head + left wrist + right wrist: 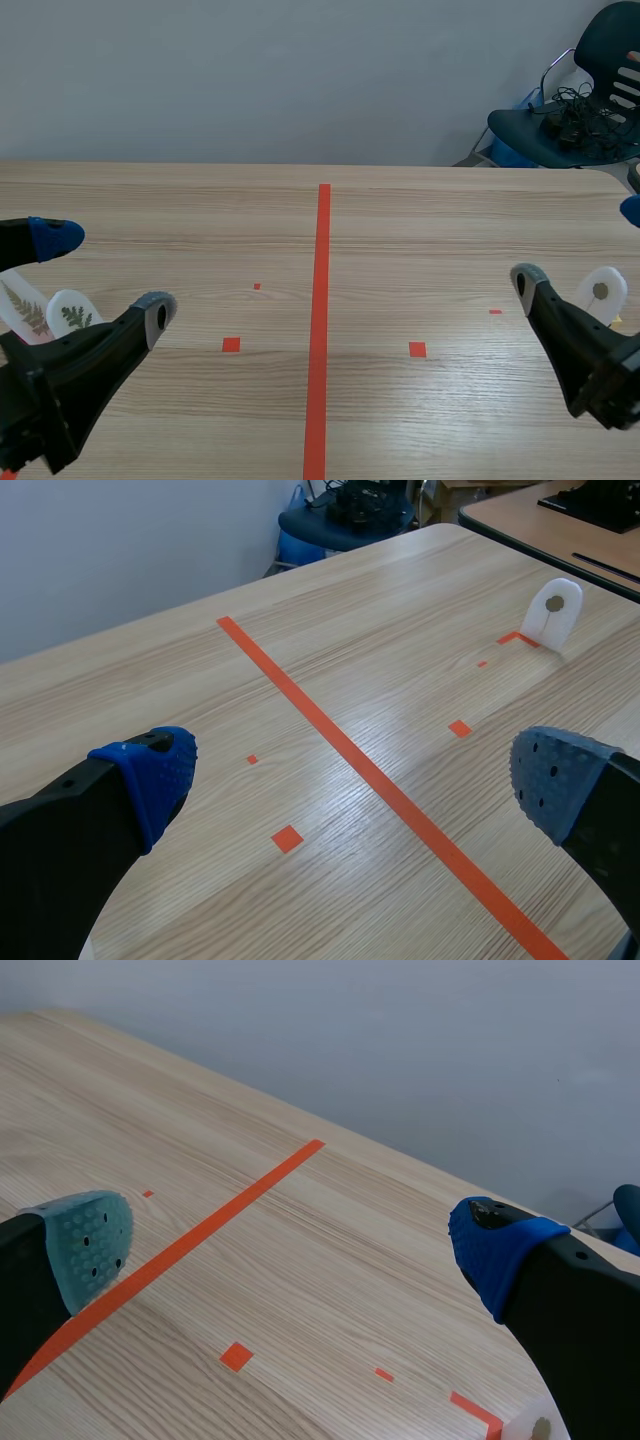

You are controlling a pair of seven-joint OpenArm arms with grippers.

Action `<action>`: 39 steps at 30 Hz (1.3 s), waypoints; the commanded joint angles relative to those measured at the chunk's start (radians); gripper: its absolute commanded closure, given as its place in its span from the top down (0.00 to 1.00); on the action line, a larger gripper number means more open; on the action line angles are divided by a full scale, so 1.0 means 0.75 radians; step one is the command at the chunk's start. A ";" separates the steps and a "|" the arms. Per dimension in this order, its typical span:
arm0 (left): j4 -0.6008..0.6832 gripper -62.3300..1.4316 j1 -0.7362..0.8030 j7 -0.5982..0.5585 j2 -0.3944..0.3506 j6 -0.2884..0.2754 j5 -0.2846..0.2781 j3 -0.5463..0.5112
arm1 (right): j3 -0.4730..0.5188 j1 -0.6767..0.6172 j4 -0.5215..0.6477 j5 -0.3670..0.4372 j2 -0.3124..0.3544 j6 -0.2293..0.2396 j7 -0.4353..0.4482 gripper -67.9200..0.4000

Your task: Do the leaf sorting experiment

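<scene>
left pincer (105, 272), right pincer (578, 245) — both agape, leaf cards (72, 315) (left)

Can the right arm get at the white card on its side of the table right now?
Probably yes: the right gripper is open, the white card sits close by it, and nothing lies between them.

White card (60, 302) shows a round brown spot (76, 318).
</scene>
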 commanded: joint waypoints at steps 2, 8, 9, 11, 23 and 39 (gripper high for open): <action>0.015 1.00 -0.002 -0.018 0.010 -0.003 -0.008 -0.001 | 0.016 0.009 0.010 -0.001 0.010 -0.003 0.049 1.00; 0.015 1.00 -0.001 -0.018 0.010 -0.003 -0.008 -0.001 | 0.016 0.013 0.006 -0.034 0.011 -0.002 0.084 1.00; 0.015 1.00 -0.001 -0.018 0.010 -0.003 -0.008 -0.001 | 0.016 0.013 0.005 -0.055 0.011 -0.002 0.072 1.00; 0.015 1.00 -0.001 -0.018 0.010 -0.003 -0.008 -0.001 | 0.016 0.012 0.003 -0.075 0.011 0.008 0.039 1.00; 0.015 1.00 -0.001 -0.018 0.010 -0.004 -0.008 -0.001 | 0.016 0.012 -0.008 -0.074 0.015 0.077 0.024 1.00; 0.015 1.00 -0.002 -0.018 0.010 -0.003 -0.008 -0.001 | 0.016 0.012 -0.017 -0.075 0.015 0.072 -0.036 1.00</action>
